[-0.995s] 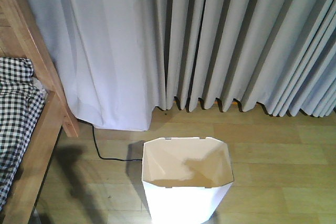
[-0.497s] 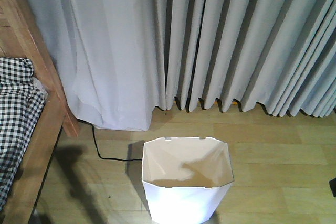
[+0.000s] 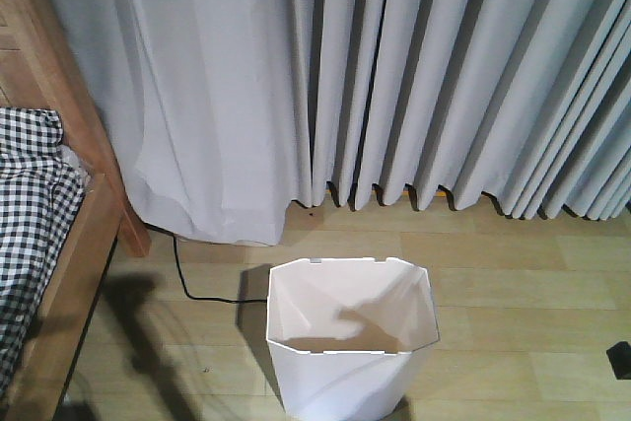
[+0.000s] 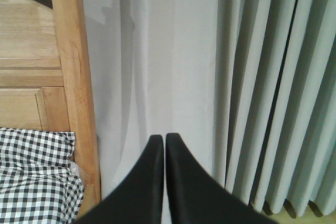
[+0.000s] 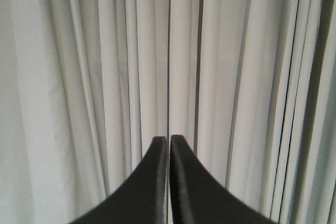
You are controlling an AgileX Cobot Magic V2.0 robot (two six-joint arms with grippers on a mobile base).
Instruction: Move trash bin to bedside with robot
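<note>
light: bright, even | shadows: soft, on floor (image 3: 138, 332) left of trash bin (image 3: 345, 382) | glare: none | focus: fairly sharp

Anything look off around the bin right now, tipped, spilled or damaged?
Nothing stands out. The bin stands upright on the floor, empty inside, apart from the bed. A black cable lies on the floor between them.

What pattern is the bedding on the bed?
The bedding has a black-and-white check, shown best in the left wrist view beside the wooden bed frame.
</note>
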